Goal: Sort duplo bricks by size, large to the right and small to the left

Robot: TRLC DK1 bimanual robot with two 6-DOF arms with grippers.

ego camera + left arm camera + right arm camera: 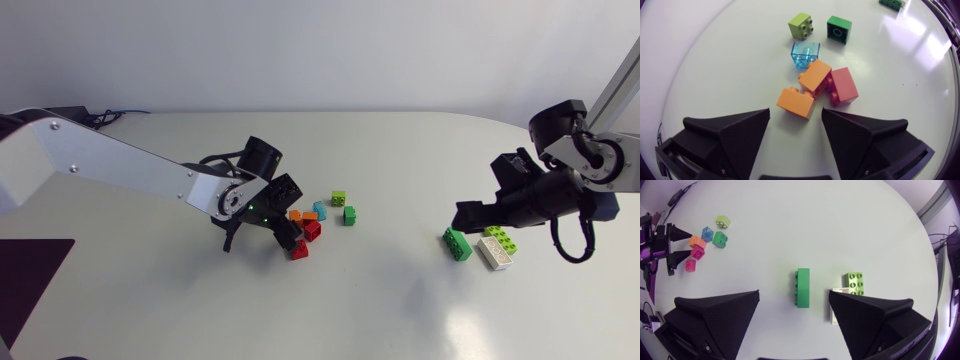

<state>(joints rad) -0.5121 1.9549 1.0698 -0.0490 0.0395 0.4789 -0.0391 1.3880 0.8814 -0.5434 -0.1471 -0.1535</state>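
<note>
Matte, wedge-fingered and open: left gripper (795, 116), mid-frame, faces a glossy studded orange brick (796, 102); right gripper (794, 295) is by a long green brick (803, 287).

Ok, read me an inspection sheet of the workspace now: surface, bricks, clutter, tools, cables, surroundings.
Surface: white table, some glare.
Job's things: small bricks clustered by the left tool; long green brick, lime brick and white brick by the right tool.
Clutter: nothing seen.
Tools: left tool open, orange brick at its tips; right tool open, long green brick below its fingers, untouched.
Cables: black loop under right arm.
Surroundings: white wall behind the table.
</note>
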